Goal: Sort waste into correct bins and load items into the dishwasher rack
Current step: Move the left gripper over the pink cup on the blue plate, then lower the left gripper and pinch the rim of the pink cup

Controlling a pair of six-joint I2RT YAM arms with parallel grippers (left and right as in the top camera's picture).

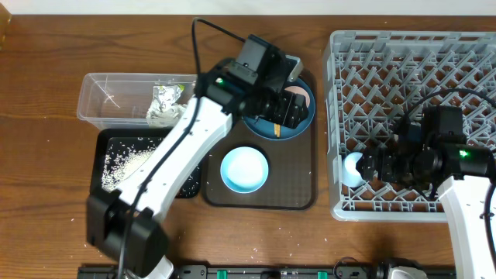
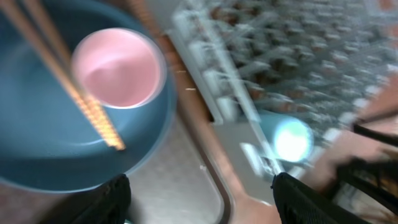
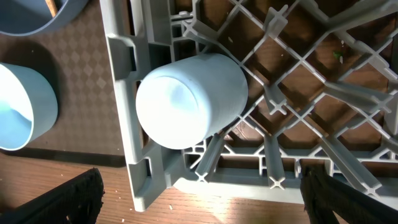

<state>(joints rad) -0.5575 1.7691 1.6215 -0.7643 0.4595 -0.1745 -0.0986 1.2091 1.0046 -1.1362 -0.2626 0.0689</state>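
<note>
The large blue plate (image 1: 298,124) sits on the brown serving tray (image 1: 298,194) and carries the pale pink cup (image 1: 296,99) and two chopsticks (image 1: 276,129). My left gripper (image 1: 288,108) hovers open over the plate; its wrist view, which is blurred, shows the pink cup (image 2: 118,68), chopsticks (image 2: 74,87) and plate (image 2: 37,130) with the open jaws (image 2: 202,205) empty. The white-blue bowl (image 1: 245,169) stands on the tray. The light blue cup (image 1: 353,167) lies in the grey rack (image 1: 411,70) at its front-left corner. My right gripper (image 3: 205,199) is open just off that cup (image 3: 189,99).
The clear tub (image 1: 108,89) at the back left holds a crumpled wrapper (image 1: 165,96) and tissue (image 1: 159,118). The black tray (image 1: 108,182) in front of it holds rice grains. Loose grains dot the wooden table. No carrot is in view.
</note>
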